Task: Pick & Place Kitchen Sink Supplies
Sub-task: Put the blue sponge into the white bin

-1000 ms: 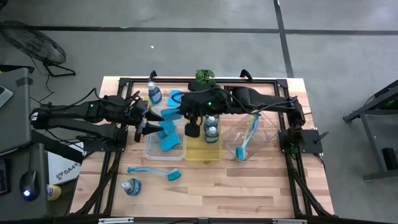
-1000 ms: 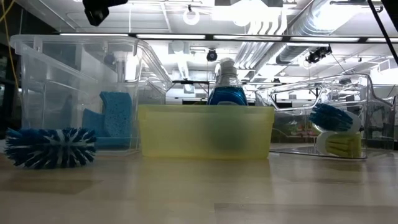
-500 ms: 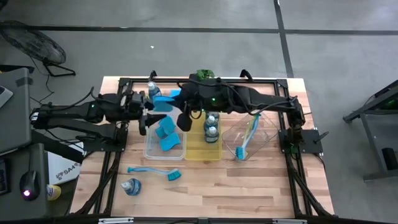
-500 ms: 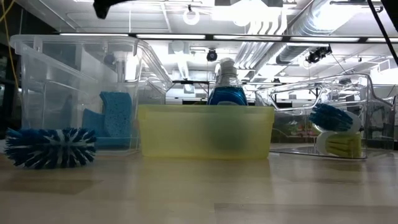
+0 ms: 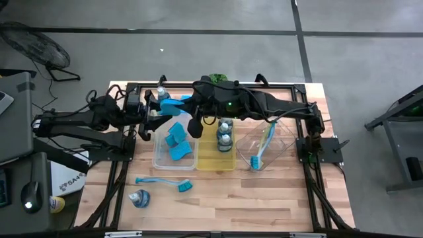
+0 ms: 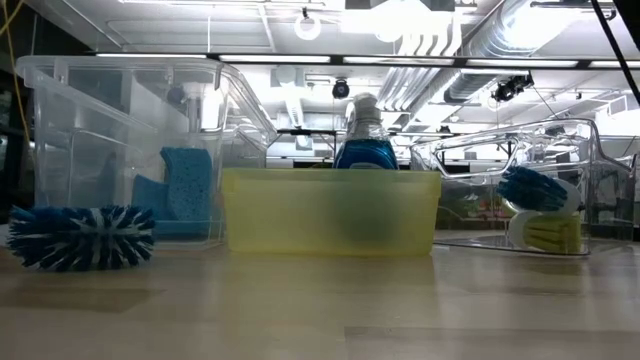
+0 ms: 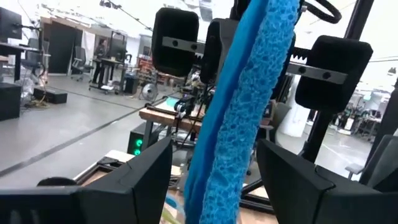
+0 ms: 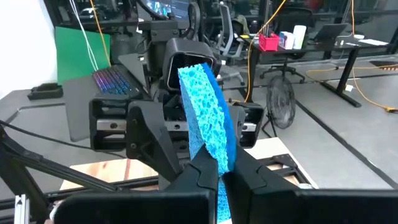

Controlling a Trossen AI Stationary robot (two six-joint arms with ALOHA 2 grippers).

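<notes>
Grey concrete floor surrounds the wooden bench (image 5: 264, 198), which carries three trays in a row: a clear one (image 5: 160, 162) holding several wavy blue sponges (image 5: 177, 140), a yellow one (image 5: 206, 161) with small clear bottles of blue dish soap (image 5: 225, 134), and a clear one (image 5: 281, 147) with a long-handled dish brush (image 5: 262, 149). Above the bench's far side, the left hand (image 5: 158, 110) and the right hand (image 5: 187, 105) meet on one more wavy blue sponge (image 5: 173, 104). The right hand's fingers (image 8: 205, 171) are pinched shut on its end; the left hand's fingers (image 7: 134, 180) stand on either side of it, and their contact cannot be told. Near the front edge are a blue brush (image 5: 166, 182) and a soap bottle (image 5: 139, 198).
</notes>
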